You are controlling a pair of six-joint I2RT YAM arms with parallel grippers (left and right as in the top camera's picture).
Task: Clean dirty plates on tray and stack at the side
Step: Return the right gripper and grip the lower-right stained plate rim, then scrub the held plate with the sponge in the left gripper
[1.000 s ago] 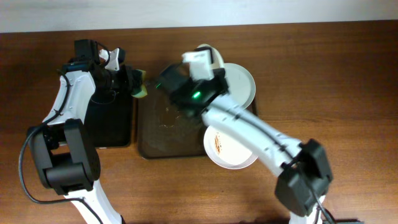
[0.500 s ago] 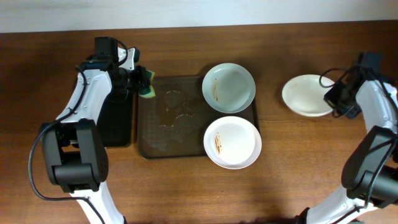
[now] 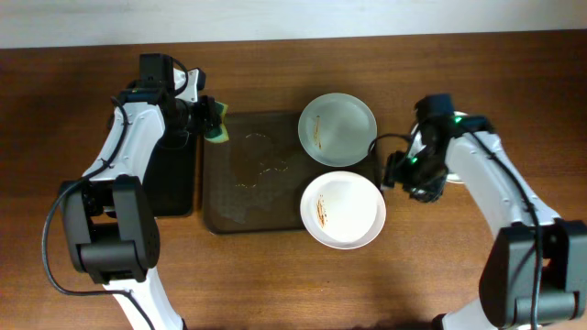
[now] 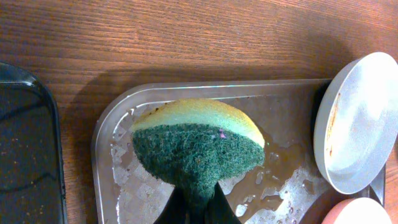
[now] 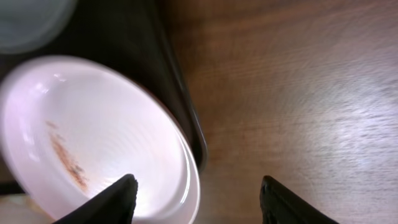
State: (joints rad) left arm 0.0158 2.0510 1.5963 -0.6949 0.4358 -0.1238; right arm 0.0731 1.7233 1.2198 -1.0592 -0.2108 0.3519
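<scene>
Left tool (image 4: 199, 210): pressed shut on the sponge, pinching it from below in the left wrist view.
Sponge (image 4: 196, 146): yellow on 1 side and dark green on the other. It is over the upper left corner of the tray. I cannot tell if it touches the tray.
Tray (image 3: 257, 206): brown, with round corners, in the middle of the overhead view. Its floor has shiny wet patches.
Upper plate (image 3: 337, 128): round and pale bluish. It sits on the upper right corner of the tray and sticks out past the rim. A thin brown streak runs down its left side.
Lower plate (image 3: 343, 209): round and white. It sits on the lower right corner of the tray and hangs over the bottom edge. It has a brown streak on its left side too.
Plates together: the 2 plates are very close, 1 above the other in the frame.
Right tool (image 5: 199, 182): spread wide, with nothing in it. It is just right of the lower plate, by the right edge of the tray. I cannot tell if it touches the plate.
Black tray (image 3: 170, 183): narrow and dark, just beside the left edge of the brown tray, under the left arm.
Surface (image 3: 514, 73): brown wood.
</scene>
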